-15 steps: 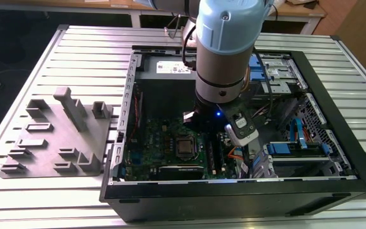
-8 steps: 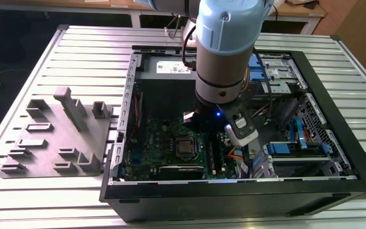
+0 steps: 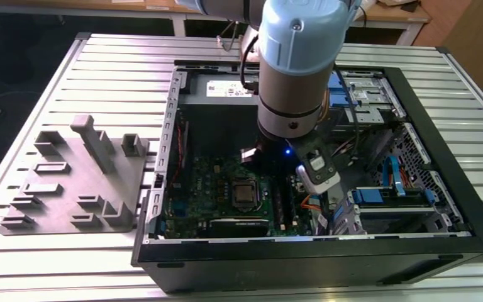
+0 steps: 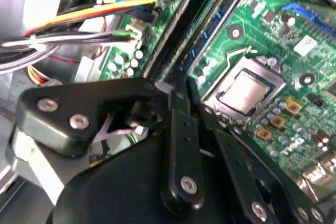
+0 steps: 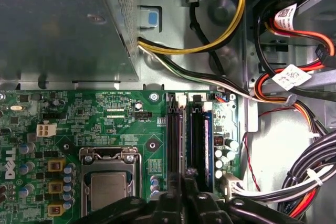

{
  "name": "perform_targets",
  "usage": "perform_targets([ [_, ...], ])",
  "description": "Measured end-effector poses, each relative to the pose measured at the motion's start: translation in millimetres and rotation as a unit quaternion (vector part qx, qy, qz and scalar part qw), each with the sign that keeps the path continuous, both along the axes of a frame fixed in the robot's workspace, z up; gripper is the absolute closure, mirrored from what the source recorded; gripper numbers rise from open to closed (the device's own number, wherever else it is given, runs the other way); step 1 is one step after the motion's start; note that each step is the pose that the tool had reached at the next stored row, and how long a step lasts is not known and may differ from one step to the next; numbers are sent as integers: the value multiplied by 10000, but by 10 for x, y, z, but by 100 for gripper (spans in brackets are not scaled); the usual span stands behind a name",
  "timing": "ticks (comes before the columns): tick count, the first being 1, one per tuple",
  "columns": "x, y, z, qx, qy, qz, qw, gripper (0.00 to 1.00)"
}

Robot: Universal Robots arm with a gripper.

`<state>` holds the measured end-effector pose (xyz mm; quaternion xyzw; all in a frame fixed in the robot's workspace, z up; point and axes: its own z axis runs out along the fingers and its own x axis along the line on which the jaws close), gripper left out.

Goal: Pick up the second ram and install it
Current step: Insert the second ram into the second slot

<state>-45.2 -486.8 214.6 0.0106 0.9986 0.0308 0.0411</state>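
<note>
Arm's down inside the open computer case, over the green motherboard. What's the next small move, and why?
Probably a short, slow push straight down, then stop and check. The gripper sits directly over the long black and blue-green memory slots, in line with them. I can't tell whether anything is seated beneath it, so keep the move small.

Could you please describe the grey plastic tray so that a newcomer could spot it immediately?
Find the open computer case on the slatted metal table. The tray lies flat beside it, on the exterior view's left; unlike anything nearby, it is plain grey with upright blocks.
</note>
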Motion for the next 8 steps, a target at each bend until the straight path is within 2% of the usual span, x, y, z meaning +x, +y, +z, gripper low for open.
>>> perform_targets([
  [1, 0, 0, 2, -2, 1, 0, 10000, 85],
  [3, 0, -1, 5, -6, 2, 0, 10000, 85],
  [4, 0, -1, 5, -7, 2, 0, 10000, 78],
  [6, 0, -1, 22, -8, 2, 0, 10000, 78],
  [8, 0, -1, 80, -6, 2, 0, 10000, 78],
])
